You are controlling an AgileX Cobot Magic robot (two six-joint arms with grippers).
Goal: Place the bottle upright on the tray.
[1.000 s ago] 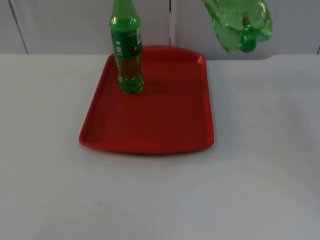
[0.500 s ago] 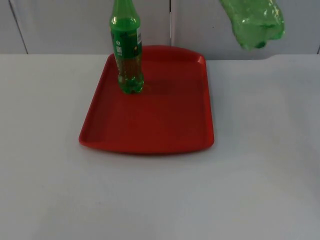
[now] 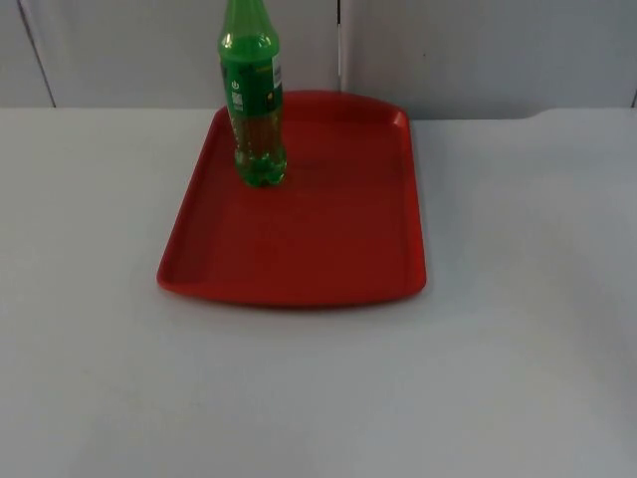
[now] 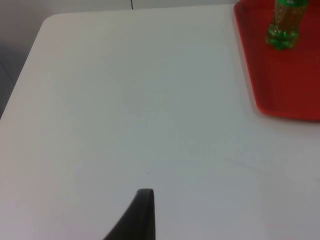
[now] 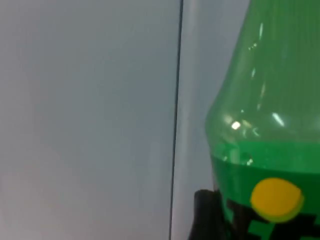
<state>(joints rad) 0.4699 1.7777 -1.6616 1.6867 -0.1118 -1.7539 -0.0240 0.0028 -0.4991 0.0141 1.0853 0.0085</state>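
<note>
Bottle stands upright at the red tray's far left corner; second green bottle is held in right claw.

I see a glossy clear green plastic bottle, a smooth, shiny red plastic tray, a matt white table.

Bottle upright — on tray

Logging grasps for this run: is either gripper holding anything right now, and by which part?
A green bottle fills the right wrist view beside a fingertip, held, likely near its label; the exact hold can't be told. The left gripper waits over bare table.
</note>
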